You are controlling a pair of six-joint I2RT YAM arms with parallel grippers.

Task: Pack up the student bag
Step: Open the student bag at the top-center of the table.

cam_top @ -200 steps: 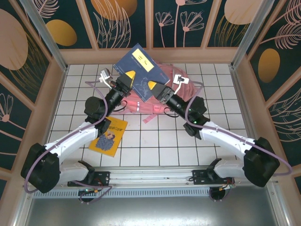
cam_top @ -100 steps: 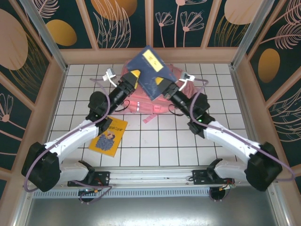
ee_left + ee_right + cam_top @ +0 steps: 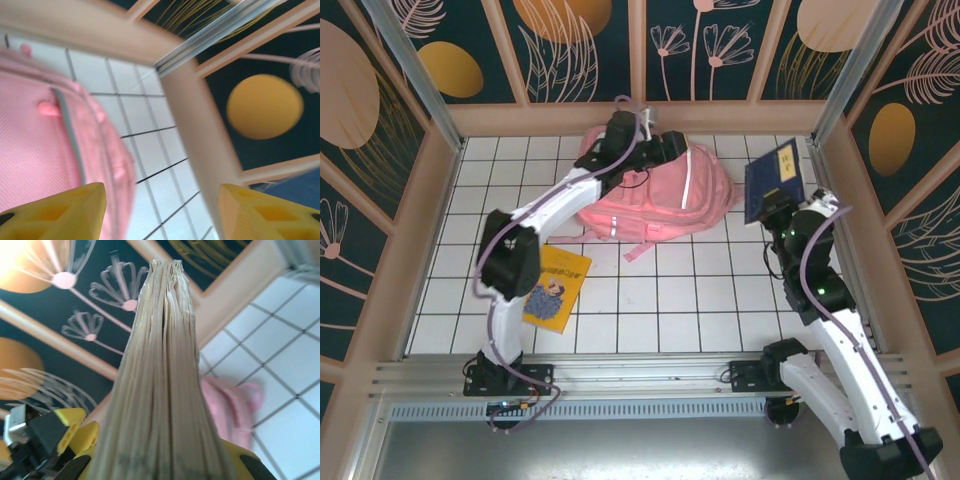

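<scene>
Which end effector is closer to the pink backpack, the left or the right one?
Left. The left end effector is over the far edge of the pink backpack; the right end effector is off to its right, apart, gripping a blue book.

The left arm (image 3: 510,262) hides the yellow book (image 3: 558,292) partly; its cover print seems unreadable.

— What lies on the white-tiled worktop (image 3: 670,310)?
— A yellow book (image 3: 552,289), flat, at the near left.
— And on the right?
— A blue book (image 3: 773,179), tilted up toward the far right corner. Dark wall panels (image 3: 720,45) painted with flowers and orange discs stand behind.
</scene>
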